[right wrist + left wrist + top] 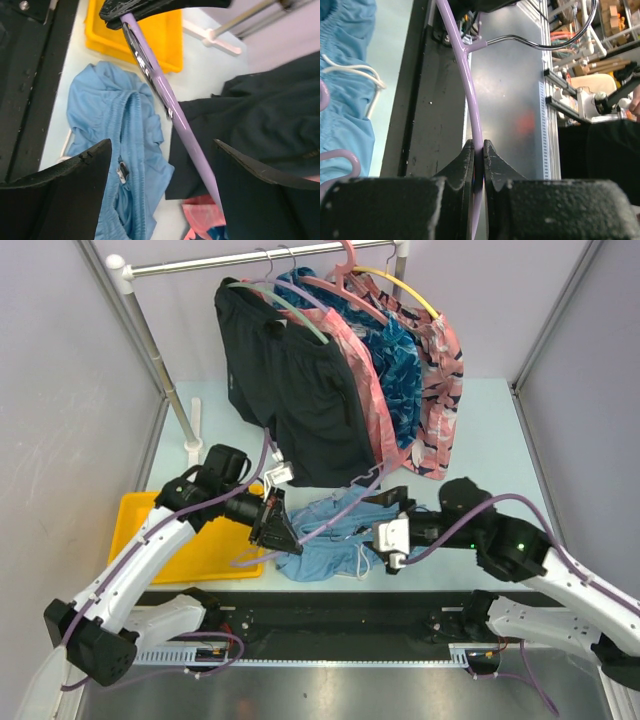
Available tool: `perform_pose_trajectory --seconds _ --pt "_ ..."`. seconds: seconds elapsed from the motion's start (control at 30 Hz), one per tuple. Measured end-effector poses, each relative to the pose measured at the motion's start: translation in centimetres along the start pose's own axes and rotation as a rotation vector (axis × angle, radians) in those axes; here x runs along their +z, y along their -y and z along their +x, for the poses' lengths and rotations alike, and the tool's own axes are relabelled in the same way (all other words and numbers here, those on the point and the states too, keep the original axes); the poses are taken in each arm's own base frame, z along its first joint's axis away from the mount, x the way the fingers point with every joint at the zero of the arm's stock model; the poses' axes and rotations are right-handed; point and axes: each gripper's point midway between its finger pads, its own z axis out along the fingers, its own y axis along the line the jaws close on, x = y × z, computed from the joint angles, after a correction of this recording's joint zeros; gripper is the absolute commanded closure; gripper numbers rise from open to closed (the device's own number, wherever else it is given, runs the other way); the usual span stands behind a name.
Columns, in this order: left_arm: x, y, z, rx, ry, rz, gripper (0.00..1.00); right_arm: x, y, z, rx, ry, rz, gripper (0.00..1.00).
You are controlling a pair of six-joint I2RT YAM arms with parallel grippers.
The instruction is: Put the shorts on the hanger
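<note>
L gripper (478, 147) is pinched hard on the hanger (473, 100). The lavender bar runs straight out from between its fingers, w/ the silver hook (520, 39) branching off partway along. Prob. held this way to keep the hanger raised and steady, so the other arm can take hold of it.

The shorts (342, 105) lie off to one side of that gripper on the table (395, 60), white drawstring (357, 75) showing. They're not on the hanger yet.

R gripper (162, 142) is spread wide w/ nothing in it. The hanger bar passes across the gap ahead of it, apart from both fingers (75, 175). The shorts are bunched beneath it, waistband up. The bar clears the cloth.

My read: R arm is lined up to take the hanger bar. Next it needs to close on the bar. The black shorts (270, 110) hang just beyond R gripper, and their hem is close enough to snag.
</note>
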Motion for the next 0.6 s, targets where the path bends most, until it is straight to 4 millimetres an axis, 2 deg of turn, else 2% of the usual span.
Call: perform_pose_trajectory --seconds 0.13,0.33,0.43,0.5,0.53,0.6 --pt "0.7 0.3 1.1 0.019 -0.053 0.024 0.96 2.1 -1.3 0.4 -0.051 -0.017 -0.078 0.31" --pt "1.6 0.7 2.2 0.077 -0.133 0.053 0.91 4.0 -2.4 0.3 -0.089 -0.017 -0.131 0.58" --pt "1.7 0.8 1.7 0.107 -0.138 0.071 0.91 4.6 -2.7 0.6 -0.102 -0.030 -0.146 0.78" --pt "1.8 0.6 1.4 0.121 -0.137 0.074 0.88 4.6 -2.6 0.7 -0.116 -0.037 -0.144 0.98" --pt "1.9 0.5 1.3 0.126 -0.138 0.075 0.74 4.4 -2.9 0.9 -0.118 -0.044 -0.156 1.00" --pt "1.9 0.3 1.1 0.138 -0.138 0.075 0.57 4.1 -3.5 1.4 -0.110 -0.065 -0.179 1.00"
